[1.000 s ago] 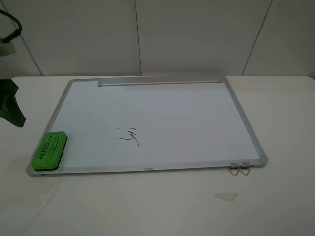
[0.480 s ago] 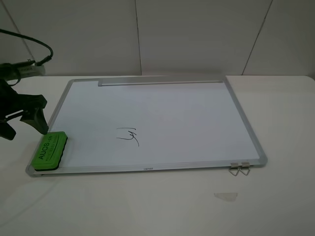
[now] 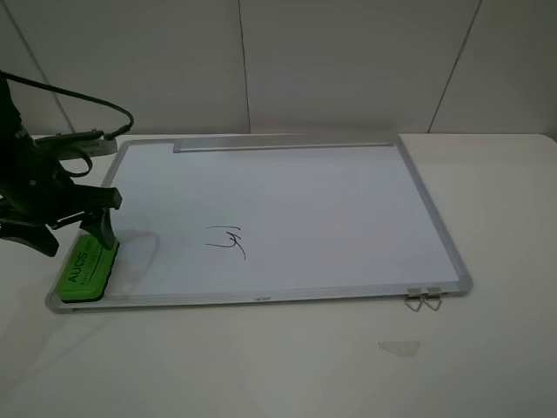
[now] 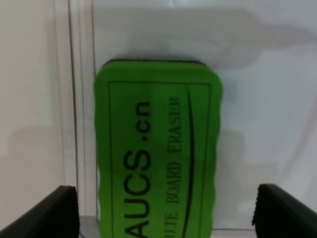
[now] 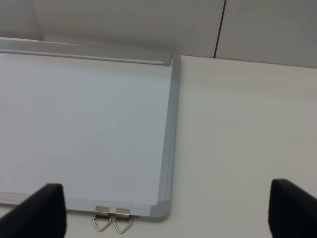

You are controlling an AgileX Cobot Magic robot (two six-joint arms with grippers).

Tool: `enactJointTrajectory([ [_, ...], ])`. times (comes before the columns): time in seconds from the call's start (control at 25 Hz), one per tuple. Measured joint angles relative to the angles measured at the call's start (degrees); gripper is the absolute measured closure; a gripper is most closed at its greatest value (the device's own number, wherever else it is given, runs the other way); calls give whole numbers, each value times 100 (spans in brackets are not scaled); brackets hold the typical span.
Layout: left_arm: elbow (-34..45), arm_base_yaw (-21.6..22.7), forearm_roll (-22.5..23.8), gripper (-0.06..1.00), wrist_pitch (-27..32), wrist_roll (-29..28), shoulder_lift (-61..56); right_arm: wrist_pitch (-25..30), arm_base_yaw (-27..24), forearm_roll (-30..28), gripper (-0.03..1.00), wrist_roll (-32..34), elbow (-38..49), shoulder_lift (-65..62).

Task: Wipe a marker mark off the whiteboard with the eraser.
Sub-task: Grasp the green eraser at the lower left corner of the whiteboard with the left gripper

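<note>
The white table (image 3: 261, 366) bears the whiteboard (image 3: 348, 200) — and a pale scrap (image 3: 399, 347).

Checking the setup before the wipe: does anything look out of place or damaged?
Only a small pale scrap, perhaps tape, lies on the table in front of the whiteboard, near its two clips. The eraser and marker mark look normal.

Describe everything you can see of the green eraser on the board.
The eraser is a bright green rounded block, foam-like, with wavy sides and black lettering "AUCS.cn" and "BOARD ERASER" on top; a dark layer shows underneath. It lies flat, lettering up, on the near left corner of the whiteboard, by the frame. The open left gripper straddles it, with gaps showing either side.
</note>
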Motion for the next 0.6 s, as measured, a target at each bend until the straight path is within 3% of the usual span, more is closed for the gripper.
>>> enactJointTrajectory([
  [0.6, -12, 0, 36, 22, -593, -176, 825, 0, 0, 0, 15, 0, 0, 0],
])
